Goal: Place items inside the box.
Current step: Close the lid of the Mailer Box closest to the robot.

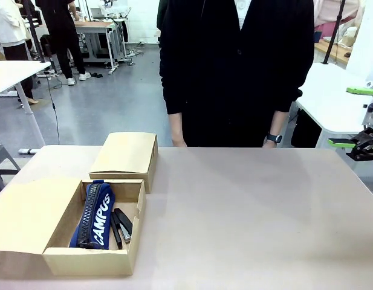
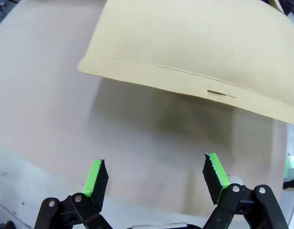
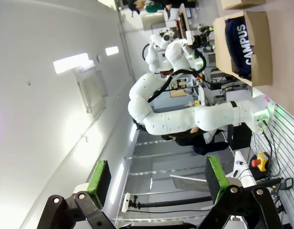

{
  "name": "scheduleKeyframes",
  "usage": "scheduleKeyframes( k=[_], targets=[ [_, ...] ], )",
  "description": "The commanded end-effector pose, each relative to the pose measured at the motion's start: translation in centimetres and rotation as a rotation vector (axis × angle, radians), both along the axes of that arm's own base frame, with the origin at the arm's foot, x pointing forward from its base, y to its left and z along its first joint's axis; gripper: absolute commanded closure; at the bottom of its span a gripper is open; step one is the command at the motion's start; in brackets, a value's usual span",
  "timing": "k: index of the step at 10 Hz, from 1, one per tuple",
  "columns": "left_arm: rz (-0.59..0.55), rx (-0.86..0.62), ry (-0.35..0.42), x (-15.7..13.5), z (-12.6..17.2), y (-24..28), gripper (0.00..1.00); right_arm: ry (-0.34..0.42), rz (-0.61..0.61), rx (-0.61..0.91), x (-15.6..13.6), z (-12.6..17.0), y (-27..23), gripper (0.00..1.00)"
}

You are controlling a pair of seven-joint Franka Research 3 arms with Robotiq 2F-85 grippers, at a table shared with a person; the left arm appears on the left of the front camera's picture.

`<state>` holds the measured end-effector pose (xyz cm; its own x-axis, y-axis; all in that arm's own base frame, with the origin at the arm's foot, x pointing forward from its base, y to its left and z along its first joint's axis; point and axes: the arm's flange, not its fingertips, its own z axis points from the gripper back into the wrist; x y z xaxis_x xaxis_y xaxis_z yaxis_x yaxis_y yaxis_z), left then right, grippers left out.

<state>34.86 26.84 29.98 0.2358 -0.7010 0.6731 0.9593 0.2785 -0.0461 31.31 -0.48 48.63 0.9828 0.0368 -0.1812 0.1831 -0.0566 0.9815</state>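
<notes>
Both the left gripper (image 2: 155, 183) and right gripper (image 1: 363, 118) stand wide and empty; the box (image 1: 92, 263) holds the pouch (image 1: 93, 215) and staplers (image 1: 121, 225); judged next: shut the flap lid (image 1: 26, 214)

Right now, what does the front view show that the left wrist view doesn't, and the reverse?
Front view alone: the open box holding a blue pouch and black staplers, a closed smaller carton, a person in black across the table, and the right claw at the right edge. Left wrist view alone: the left claw, open and empty, above the bare table. Both: the table and the tan cardboard flap.
</notes>
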Motion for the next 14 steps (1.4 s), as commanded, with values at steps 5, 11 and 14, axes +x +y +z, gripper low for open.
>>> scheduleKeyframes(
  k=[5, 11, 14],
  targets=[
    [-0.167, -0.232, 0.012, 0.0, -2.3, -4.5, 0.00, 0.018, -0.005, 0.022, -0.1, 0.6, 0.1, 0.00],
    [-0.229, -0.468, -0.040, -1.2, -0.5, -6.8, 0.00, 0.018, -0.005, 0.022, -0.1, 0.6, 0.1, 0.00],
    [-0.285, -0.542, -0.072, -3.2, 1.6, -8.8, 0.00, 0.018, -0.005, 0.022, -0.1, 0.6, 0.1, 0.00]
  ],
)
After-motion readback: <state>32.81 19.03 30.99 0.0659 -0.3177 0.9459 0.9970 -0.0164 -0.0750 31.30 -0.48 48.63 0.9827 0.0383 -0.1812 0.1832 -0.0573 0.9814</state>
